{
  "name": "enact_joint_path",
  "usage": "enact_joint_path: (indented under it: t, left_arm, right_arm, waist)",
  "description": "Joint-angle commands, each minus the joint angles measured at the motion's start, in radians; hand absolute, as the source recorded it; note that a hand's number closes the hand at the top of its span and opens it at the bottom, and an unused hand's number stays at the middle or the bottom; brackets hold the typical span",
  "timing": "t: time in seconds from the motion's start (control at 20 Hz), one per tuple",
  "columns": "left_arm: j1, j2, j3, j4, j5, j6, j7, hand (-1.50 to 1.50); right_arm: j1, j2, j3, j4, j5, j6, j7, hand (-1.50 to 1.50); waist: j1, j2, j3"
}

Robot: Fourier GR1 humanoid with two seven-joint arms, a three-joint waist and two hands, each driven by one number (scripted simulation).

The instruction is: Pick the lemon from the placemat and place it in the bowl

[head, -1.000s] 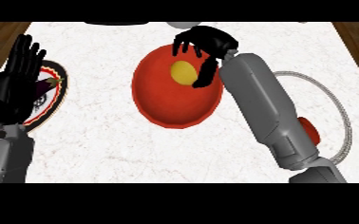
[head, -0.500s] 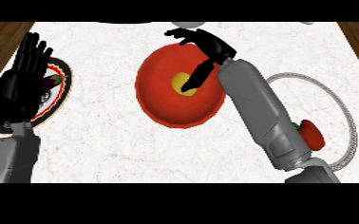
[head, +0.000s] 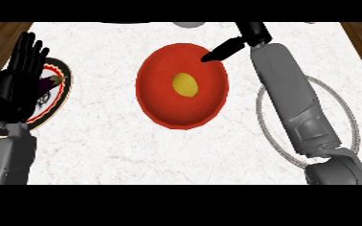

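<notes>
- Now the lemon (head: 185, 84) lies in the middle of the bowl (head: 159, 106), just below the right hand (head: 240, 42) — released, holding nothing, thumb over the rim.
- Left hand (head: 22, 79) rests open over a plate (head: 58, 106) at the bench (head: 141, 153) edge — unneeded, I judge.
</notes>
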Motion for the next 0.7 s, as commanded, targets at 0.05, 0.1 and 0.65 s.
enact_joint_path:
  t: [0.05, 0.1, 0.65]
  left_arm:
    - [-0.023, -0.029, -0.035, -0.032, -0.026, 0.032, 0.024, 0.0]
    - [0.011, -0.011, -0.013, -0.035, 0.01, -0.012, 0.011, 0.0]
    - [-0.037, -0.007, -0.025, -0.026, -0.014, 0.0, 0.01, 0.0]
  right_arm:
    - [-0.006, -0.136, -0.098, 0.13, -0.055, 0.034, -0.091, -1.5]
    - [-0.029, -0.192, -0.127, 0.127, -0.091, 0.107, -0.073, -1.5]
    - [0.047, -0.42, -0.176, 0.279, -0.105, 0.304, -0.273, -1.5]
  waist:
    - [0.017, 0.01, 0.001]
    - [0.015, 0.006, 0.001]
    - [0.046, 0.025, 0.004]
